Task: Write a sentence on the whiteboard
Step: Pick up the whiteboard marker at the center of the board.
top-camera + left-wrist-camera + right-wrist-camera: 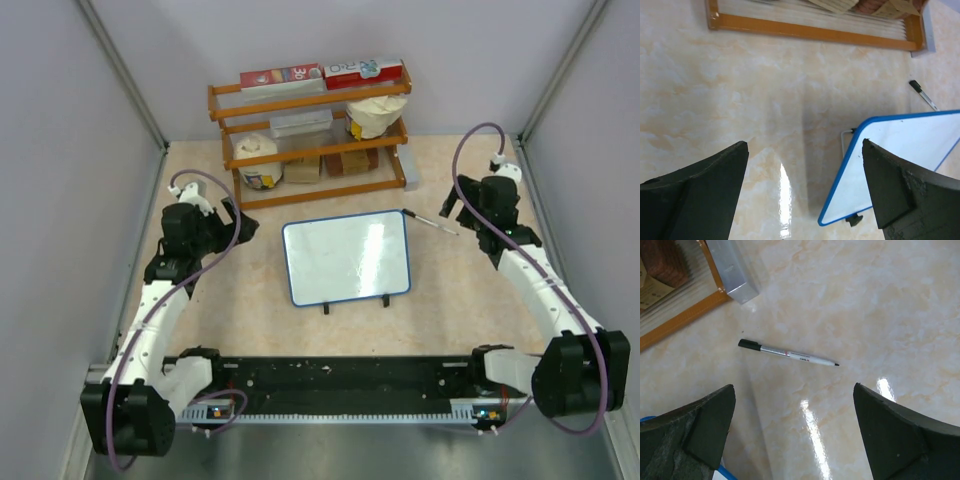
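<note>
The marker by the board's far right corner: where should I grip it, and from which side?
Take the marker mid-barrel, coming straight down with the right gripper, which is open close by. The marker lies flat on the table, clear of the whiteboard and the rack, so its top and long sides are free. Set the jaws across its long axis.

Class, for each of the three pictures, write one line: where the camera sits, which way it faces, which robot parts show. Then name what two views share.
Top external: above and behind the robot, facing down and forward at the whiteboard and rack; left arm and right arm show.
Left wrist: on the left arm, facing down at the table and whiteboard; open left claw shows.
Right wrist: on the right arm, facing down at the pen; open right claw shows.
Shared: both wrist views catch pen and rack.
</note>
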